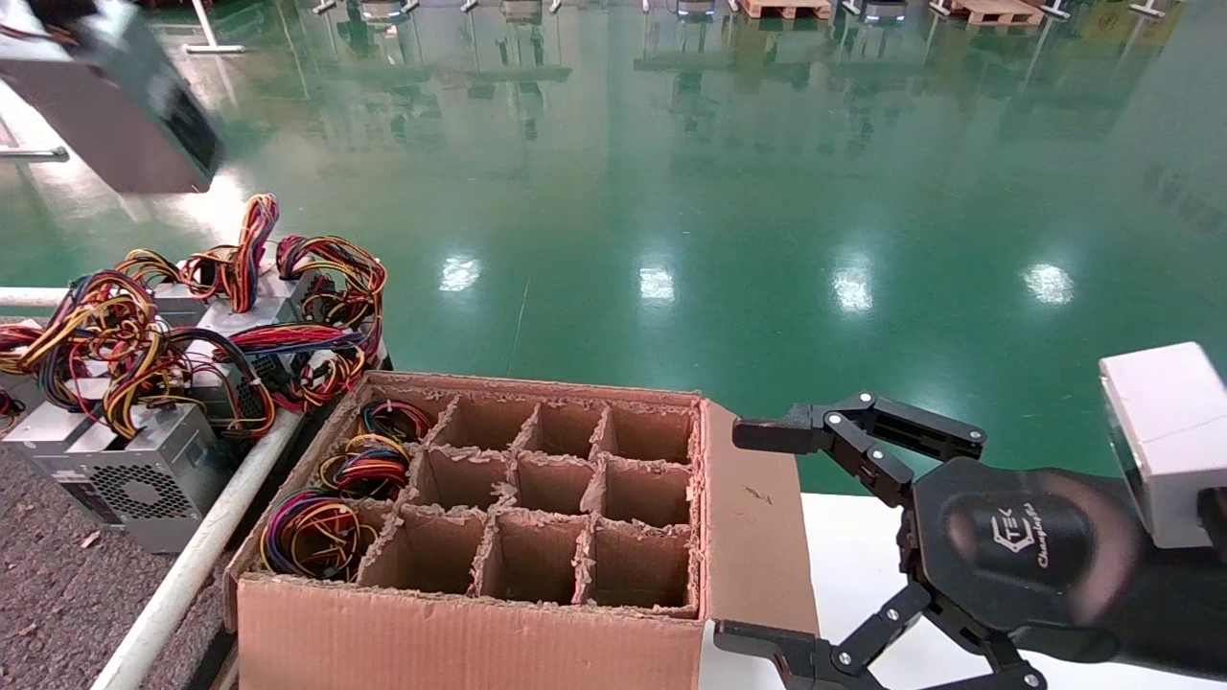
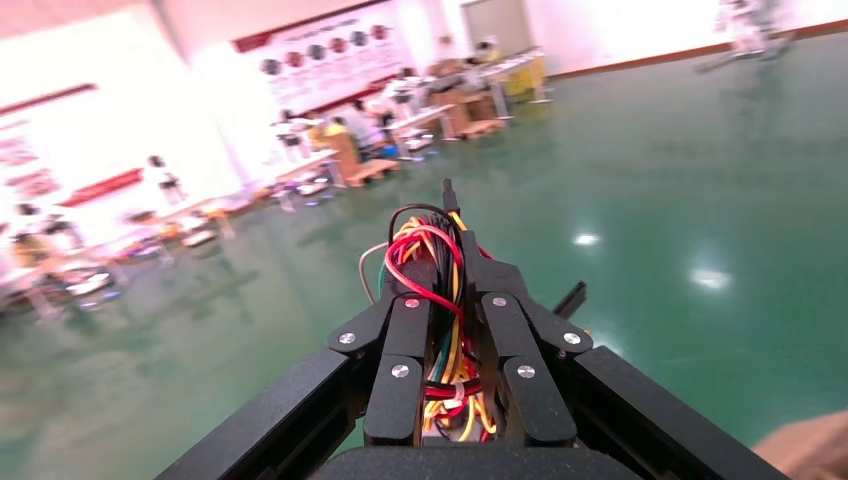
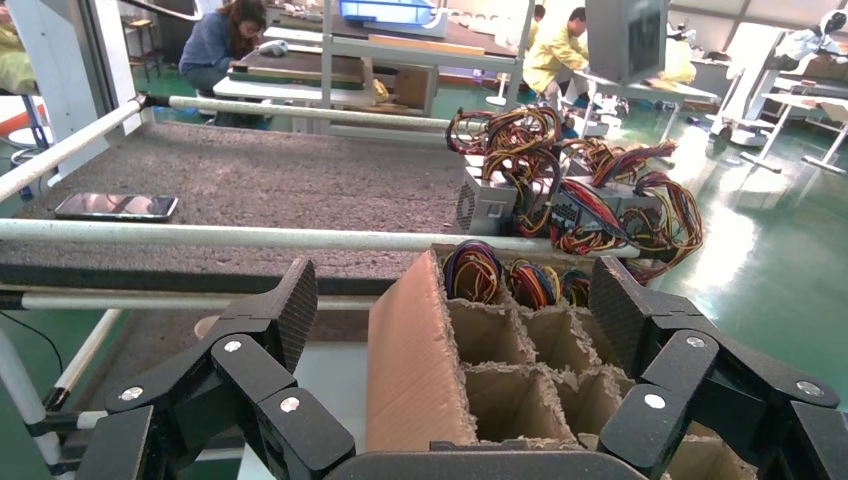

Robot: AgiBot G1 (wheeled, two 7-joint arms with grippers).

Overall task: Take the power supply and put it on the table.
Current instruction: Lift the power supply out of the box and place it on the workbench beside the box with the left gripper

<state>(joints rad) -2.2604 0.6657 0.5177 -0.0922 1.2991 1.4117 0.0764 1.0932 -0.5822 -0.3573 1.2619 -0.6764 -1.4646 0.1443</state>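
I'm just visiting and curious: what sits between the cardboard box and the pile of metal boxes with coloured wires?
A white rail, the edge of the dark speckled table, runs between the box and the pile. The head view shows it best.

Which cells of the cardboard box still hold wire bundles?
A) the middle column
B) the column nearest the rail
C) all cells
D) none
B: in the box, coloured wire bundles fill only the column beside the white rail; the other cells are bare cardboard.
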